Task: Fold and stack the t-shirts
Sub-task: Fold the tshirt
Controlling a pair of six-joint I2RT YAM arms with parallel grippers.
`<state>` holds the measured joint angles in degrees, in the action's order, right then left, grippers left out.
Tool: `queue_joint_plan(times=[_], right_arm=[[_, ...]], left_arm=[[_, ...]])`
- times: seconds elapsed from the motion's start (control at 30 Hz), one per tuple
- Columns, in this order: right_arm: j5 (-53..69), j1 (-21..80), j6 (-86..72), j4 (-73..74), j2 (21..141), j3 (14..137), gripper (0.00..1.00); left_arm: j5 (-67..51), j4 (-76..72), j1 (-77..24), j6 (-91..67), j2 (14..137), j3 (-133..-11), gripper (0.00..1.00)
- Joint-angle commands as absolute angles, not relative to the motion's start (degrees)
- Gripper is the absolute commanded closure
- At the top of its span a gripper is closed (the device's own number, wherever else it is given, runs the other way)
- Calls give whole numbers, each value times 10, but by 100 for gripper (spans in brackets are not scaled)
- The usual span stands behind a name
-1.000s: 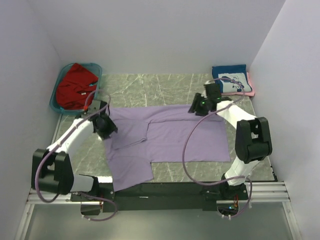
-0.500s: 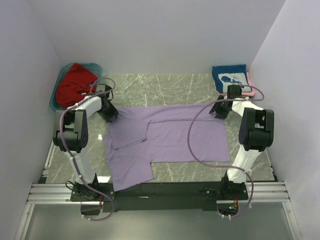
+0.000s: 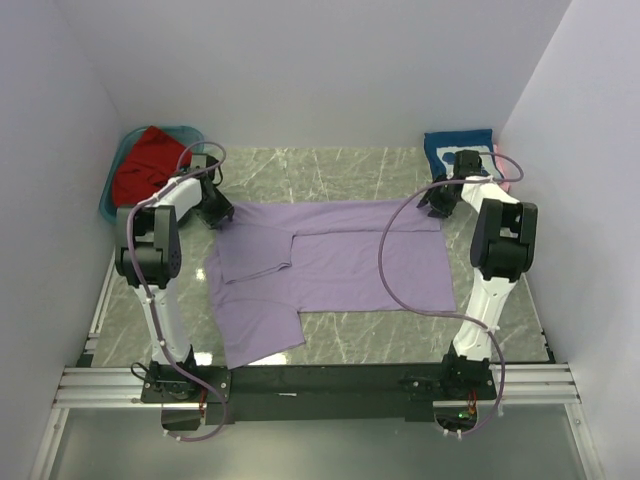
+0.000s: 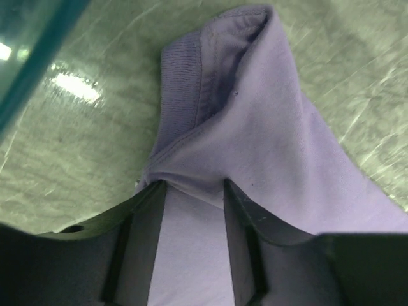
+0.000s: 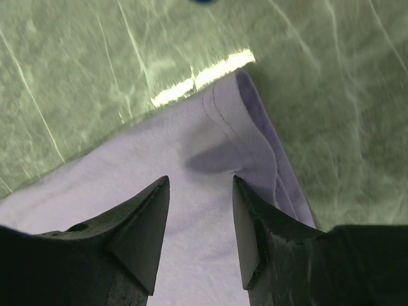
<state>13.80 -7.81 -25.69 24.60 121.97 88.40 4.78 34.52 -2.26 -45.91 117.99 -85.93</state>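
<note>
- A lavender-purple cloth t-shirt (image 3: 340, 265) lies spread out across the middle of the green marble-patterned table (image 3: 330, 170). One sleeve reaches toward the near edge on the left.
- The left gripper (image 3: 220, 213) is at the far left corner of this shirt. In the left wrist view the cloth runs between its fingers (image 4: 143, 210) and bunches at their tips, with the ribbed collar just ahead. The gripper is open, not clamped on the shirt.
- The right gripper (image 3: 438, 203) is at the far right corner of the same shirt. In the right wrist view the cloth fills the gap between its fingers (image 5: 143, 217). The stitched hem corner ahead stands slightly off the table and shows its underside. The gripper is open, not clamped on the shirt.
- A rectangular teal plastic tub (image 3: 108, 195) sits in the far left corner of the table, near the left gripper but apart from it. Its rim shows at the upper left of the left wrist view.
- The only visible content of the tub is a crumpled red cloth t-shirt (image 3: 148, 165), which fills most of it.
- A folded navy cloth t-shirt with a white graphic (image 3: 458, 148) lies in the far right corner.
- Under the navy shirt is a pink cloth t-shirt (image 3: 497, 155), showing only as a strip along the right side.
</note>
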Motion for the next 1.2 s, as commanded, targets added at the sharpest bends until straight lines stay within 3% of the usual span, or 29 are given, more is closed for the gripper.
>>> queue_joint_plan(times=[0.0,0.27,0.43,0.73,1.17], right_arm=[[111,-86,-249,280,1258,921,48],[199,-85,-284,167,1151,846,48],[251,-84,-322,94,1120,802,50],[250,-85,-361,67,1187,819,64],[179,-104,-372,143,1235,860,67]], left_arm=[[65,362,-13,-449,1212,-869,50],[38,346,-18,-465,1098,-856,44],[24,302,-22,-476,1056,-839,50],[37,263,-22,-462,1171,-899,63],[115,308,-3,-475,1226,-894,64]])
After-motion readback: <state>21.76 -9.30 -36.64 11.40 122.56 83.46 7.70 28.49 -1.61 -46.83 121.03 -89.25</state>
